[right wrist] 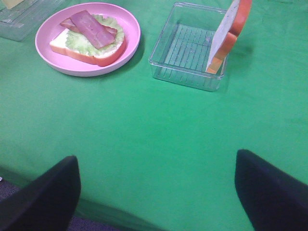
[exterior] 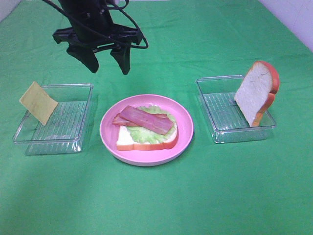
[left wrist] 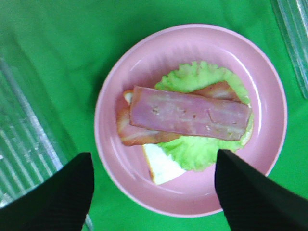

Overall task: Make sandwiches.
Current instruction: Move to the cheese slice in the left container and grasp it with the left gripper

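Left tool (exterior: 108, 68) spread, well above pink plate (exterior: 188, 128) rim, open cloth (exterior: 156, 205) around.

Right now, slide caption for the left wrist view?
Open left gripper frames the pink plate: bread slice, lettuce, two bacon strips stacked.

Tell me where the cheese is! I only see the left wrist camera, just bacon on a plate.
Observer: The cheese square leans on the rim of the clear tray beside the pink plate, on the left arm's side.
Operator: Is there more bread?
Observer: Yes, a bread slice stands propped in the right tray.
Operator: And the other tool?
Observer: The right tool hangs open over bare green cloth, holding nothing.
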Controlling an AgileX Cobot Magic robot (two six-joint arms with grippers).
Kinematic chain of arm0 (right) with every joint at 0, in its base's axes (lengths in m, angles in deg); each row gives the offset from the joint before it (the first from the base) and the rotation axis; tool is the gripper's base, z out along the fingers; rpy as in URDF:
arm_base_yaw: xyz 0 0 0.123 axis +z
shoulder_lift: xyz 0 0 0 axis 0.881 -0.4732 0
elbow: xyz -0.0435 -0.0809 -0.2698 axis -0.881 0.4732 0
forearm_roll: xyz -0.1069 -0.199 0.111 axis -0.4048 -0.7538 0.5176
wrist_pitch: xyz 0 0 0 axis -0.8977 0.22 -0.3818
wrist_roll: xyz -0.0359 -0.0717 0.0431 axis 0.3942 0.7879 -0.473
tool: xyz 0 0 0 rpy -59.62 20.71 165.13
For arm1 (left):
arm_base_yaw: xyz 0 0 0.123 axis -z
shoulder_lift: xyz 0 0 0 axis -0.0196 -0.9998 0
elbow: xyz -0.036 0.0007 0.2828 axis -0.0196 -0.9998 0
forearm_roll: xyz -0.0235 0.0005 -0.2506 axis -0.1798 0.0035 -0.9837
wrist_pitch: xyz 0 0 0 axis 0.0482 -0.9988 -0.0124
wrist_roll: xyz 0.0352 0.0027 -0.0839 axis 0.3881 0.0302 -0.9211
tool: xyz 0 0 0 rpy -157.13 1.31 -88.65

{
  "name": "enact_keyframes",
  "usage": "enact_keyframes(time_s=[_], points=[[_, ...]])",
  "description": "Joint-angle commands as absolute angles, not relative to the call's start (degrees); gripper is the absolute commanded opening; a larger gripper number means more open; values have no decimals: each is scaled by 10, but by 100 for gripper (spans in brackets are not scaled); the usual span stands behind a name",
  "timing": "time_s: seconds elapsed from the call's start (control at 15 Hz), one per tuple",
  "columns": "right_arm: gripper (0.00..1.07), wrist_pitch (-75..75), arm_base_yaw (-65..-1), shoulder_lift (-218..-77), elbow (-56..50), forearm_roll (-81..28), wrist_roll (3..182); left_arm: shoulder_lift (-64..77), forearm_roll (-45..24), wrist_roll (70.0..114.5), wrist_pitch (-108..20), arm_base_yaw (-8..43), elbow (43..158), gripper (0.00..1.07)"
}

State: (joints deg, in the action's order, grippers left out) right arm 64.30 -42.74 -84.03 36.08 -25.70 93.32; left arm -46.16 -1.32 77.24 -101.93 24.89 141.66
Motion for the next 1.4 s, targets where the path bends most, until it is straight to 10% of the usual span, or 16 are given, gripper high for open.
enact_keyframes(time_s=[0.07, 1.4], points=[[80, 638, -427, -833, 361, -258, 932, -455, 35, 744, -1062, 250, 1434, 68], [80, 638, -427, -833, 361, -258, 932, -418, 56, 745, -1035, 24, 1311, 69]])
